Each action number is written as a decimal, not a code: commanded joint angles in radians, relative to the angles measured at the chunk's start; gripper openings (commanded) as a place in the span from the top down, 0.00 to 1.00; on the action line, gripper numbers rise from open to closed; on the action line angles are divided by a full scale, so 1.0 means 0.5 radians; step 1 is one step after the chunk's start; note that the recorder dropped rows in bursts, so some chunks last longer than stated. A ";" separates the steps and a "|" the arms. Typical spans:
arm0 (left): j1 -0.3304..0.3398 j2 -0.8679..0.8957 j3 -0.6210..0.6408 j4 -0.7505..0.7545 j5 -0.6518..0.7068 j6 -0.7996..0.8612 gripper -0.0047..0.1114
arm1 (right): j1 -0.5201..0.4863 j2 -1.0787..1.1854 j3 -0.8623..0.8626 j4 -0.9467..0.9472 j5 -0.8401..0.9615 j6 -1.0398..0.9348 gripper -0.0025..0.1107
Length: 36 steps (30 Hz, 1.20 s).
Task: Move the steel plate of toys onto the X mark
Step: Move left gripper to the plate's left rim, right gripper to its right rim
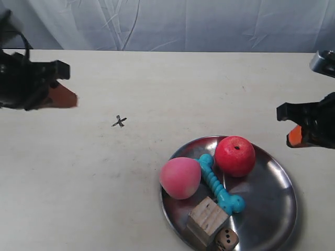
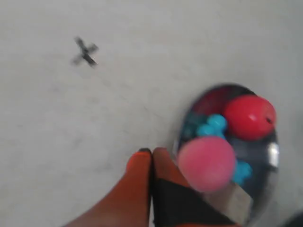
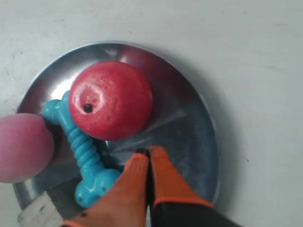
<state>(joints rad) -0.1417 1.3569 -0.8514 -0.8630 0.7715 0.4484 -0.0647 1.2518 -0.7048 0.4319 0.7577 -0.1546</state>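
Note:
The steel plate [image 1: 272, 209] lies at the front right of the table. It holds a red apple [image 1: 235, 155], a pink peach [image 1: 180, 178], a turquoise bone chew [image 1: 220, 183], a pale wooden cube [image 1: 207, 219] and a small die [image 1: 227, 239]. The X mark [image 1: 119, 122] is drawn on the beige table, left of the plate. My left gripper [image 2: 151, 152] is shut and empty, held above the table beside the plate [image 2: 272, 156]; the peach [image 2: 207, 163], the apple [image 2: 249, 117] and the X mark [image 2: 84, 52] show there. My right gripper [image 3: 148, 152] is shut and empty above the plate [image 3: 199, 142], near the apple [image 3: 111, 99] and the chew [image 3: 83, 151].
The arm at the exterior view's left [image 1: 26, 78] hovers over the table's far left. The arm at the exterior view's right [image 1: 311, 123] hangs at the right edge, over the plate's right side. A white cloth [image 1: 167, 23] hangs behind the table's back edge.

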 commanded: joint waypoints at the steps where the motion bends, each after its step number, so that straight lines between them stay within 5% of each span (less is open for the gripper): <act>1: -0.015 0.291 -0.031 -0.526 0.399 0.339 0.96 | -0.011 -0.055 0.169 -0.207 -0.117 0.120 0.98; 8: -0.015 0.519 -0.031 -0.743 0.492 0.417 0.96 | -0.061 0.123 0.152 -0.217 -0.071 0.113 0.98; 17: -0.015 0.869 -0.031 -0.875 0.706 0.679 0.96 | -0.628 0.518 0.062 0.455 0.391 -0.804 0.98; 27: -0.015 1.015 0.076 -0.812 0.787 0.716 0.96 | -0.648 0.596 0.062 0.269 0.463 -0.827 0.98; 36: -0.015 1.015 0.129 -0.807 0.681 0.760 0.64 | -0.648 0.598 0.079 0.230 0.287 -0.823 0.98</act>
<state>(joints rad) -0.1417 1.8662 -0.7901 -1.2634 1.1256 0.8237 -0.3851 1.5484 -0.6679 0.5589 0.9295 -0.5608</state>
